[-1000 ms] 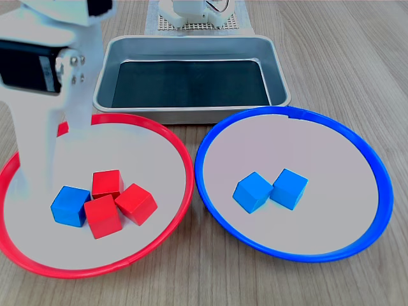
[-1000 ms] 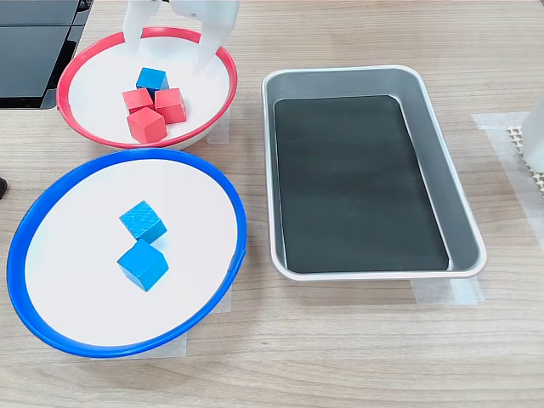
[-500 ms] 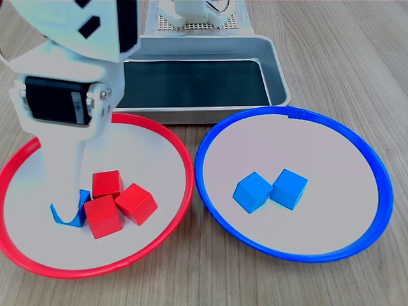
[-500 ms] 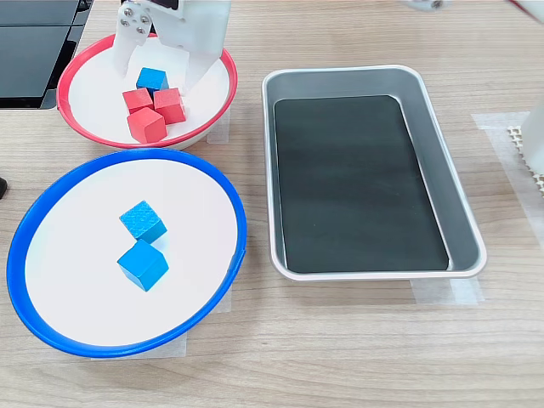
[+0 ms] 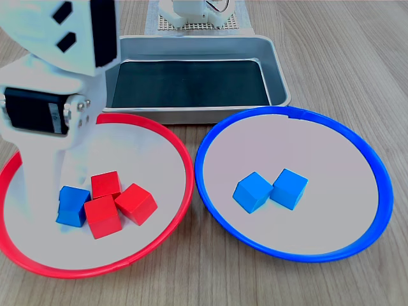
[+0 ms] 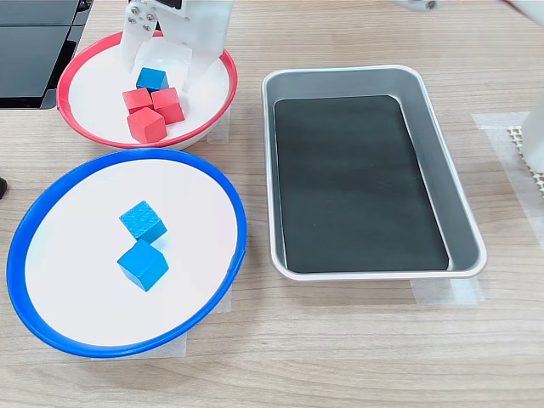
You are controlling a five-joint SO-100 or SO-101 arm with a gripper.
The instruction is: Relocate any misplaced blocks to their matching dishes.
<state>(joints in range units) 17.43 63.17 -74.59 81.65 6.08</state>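
I hold the hand open astride the blue cube in the red dish, upper left in the second exterior view, to grasp it.

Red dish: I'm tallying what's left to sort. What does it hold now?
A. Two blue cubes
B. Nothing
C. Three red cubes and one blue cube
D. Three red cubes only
C: in the first exterior view the red dish holds three red cubes and one blue cube.

Your arm is reaching steeply down, wrist nearly vertical. Your gripper is pointing downward with its white fingers spread apart.
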